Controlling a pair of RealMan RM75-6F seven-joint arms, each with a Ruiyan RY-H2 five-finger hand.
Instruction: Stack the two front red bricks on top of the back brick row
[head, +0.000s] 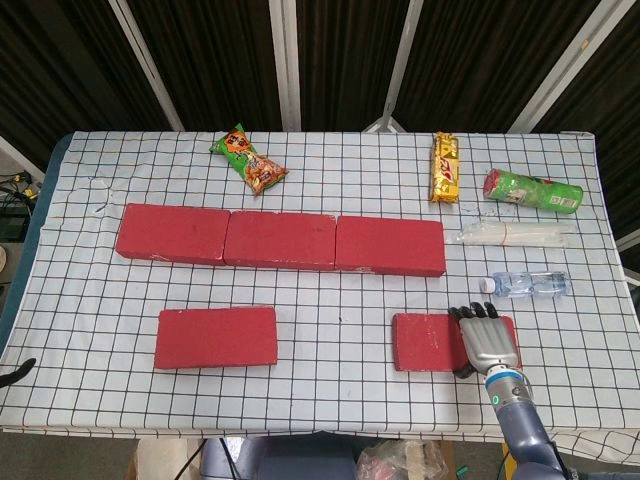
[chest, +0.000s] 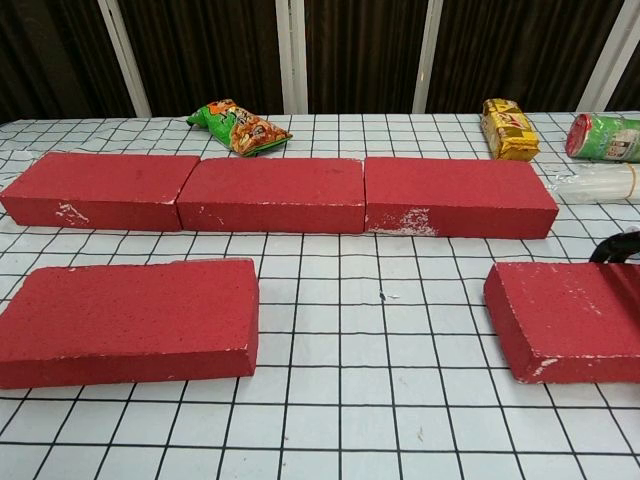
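Observation:
Three red bricks form the back row (head: 280, 240) (chest: 280, 193) across the table's middle. The front left brick (head: 216, 337) (chest: 125, 320) lies flat by itself. My right hand (head: 488, 340) lies over the right end of the front right brick (head: 430, 342) (chest: 560, 318). Its fingers hook over the brick's far edge and the thumb sits at the near edge, gripping it. The chest view shows only dark fingertips (chest: 615, 247) at that far edge. Of my left hand only a dark fingertip appears, at the head view's left edge.
A green snack bag (head: 250, 160) lies behind the row. At the back right are a yellow packet (head: 445, 167) and a green can (head: 533, 190). A clear plastic pack (head: 510, 234) and a water bottle (head: 528, 284) lie just beyond my right hand.

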